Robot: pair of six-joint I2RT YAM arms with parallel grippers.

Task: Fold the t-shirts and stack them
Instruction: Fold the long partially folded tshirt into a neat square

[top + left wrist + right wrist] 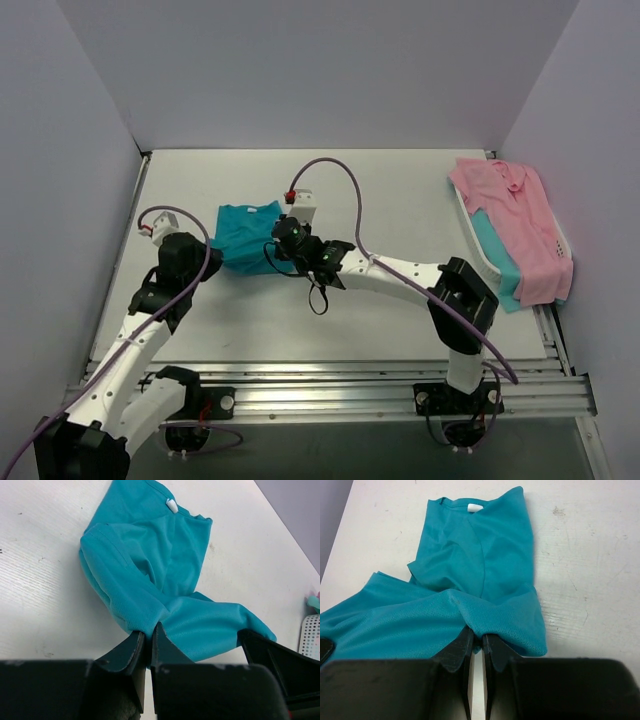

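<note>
A teal t-shirt point(245, 232) lies bunched on the white table point(400, 200), its collar with a white label point(171, 505) pointing to the back. My left gripper point(148, 632) is shut on a fold at the shirt's near left edge point(130, 605). At the near right edge of the same teal t-shirt point(470, 580), my right gripper point(477, 636) is shut on pinched cloth. In the top view the left gripper point(207, 253) and right gripper point(282, 240) flank the shirt. A pink collared t-shirt point(520, 225) is draped over another teal t-shirt point(497, 255) at the far right.
A white perforated basket point(466, 212) at the table's right edge holds the pink and teal shirts. Grey walls close in the table on the left, back and right. A metal rail point(350, 385) runs along the near edge by the arm bases.
</note>
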